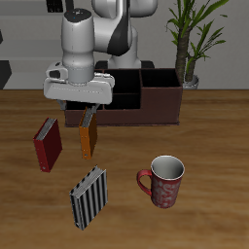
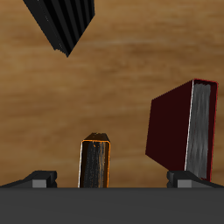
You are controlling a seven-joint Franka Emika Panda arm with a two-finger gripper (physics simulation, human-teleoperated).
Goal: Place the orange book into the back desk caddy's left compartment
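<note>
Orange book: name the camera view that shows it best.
Exterior view: the orange book shows whole, beneath the gripper, in front of the back desk caddy. Wrist view shows only its upper end, cut off by the gripper body.

A potted plant (image 1: pixel 192 44) stands behind the wooden table (image 1: pixel 209 126).

The thin orange hardcover book (image 1: pixel 88 139) (image 2: pixel 95 162) stands upright on the wooden table (image 1: pixel 209 126), with bare wood on every side of it. The dark red book (image 1: pixel 48 144) (image 2: pixel 182 128) stands near it (apart, not touching). The black-and-white striped book (image 1: pixel 89 197) (image 2: pixel 61 22) stands nearer the table's front edge than the orange book, the red patterned mug (image 1: pixel 162 181) well apart from it.
</note>
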